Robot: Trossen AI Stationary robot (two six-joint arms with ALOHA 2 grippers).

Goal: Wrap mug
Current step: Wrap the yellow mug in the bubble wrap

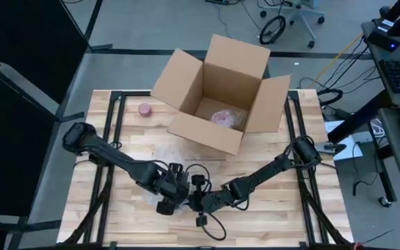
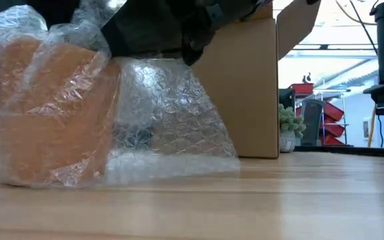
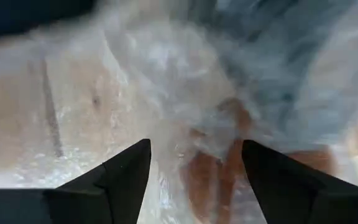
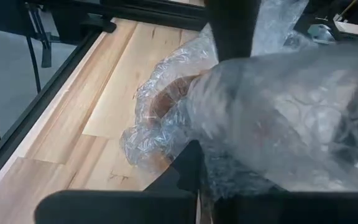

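An orange-brown mug [image 2: 45, 113] lies near the table's front edge, bundled in clear bubble wrap [image 2: 172, 120]. Both arms meet over it. My left gripper [image 3: 194, 180] is open, with one finger on each side of the wrapped mug [image 3: 216, 174]; whether they touch the wrap I cannot tell. My right gripper [image 1: 198, 193] is shut on the bubble wrap [image 4: 278, 112] beside the mug [image 4: 166, 99]. In the low view the wrap rises like a tent to the dark grippers above it. My right gripper holds a bunched, several-layered part of the bubble wrap [image 4: 216, 162] beside the mug. The wrap lies over the fingers and hides all but one finger [image 4: 185, 168]. The held part is raised; the rest slopes down to the table.
An open cardboard box [image 1: 217, 90] stands at the table's far side with a pink wrapped item [image 1: 226, 118] inside. A small pink round object [image 1: 145, 109] sits left of the box. Black frame rails [image 1: 117, 132] run along the table's left and right sides.
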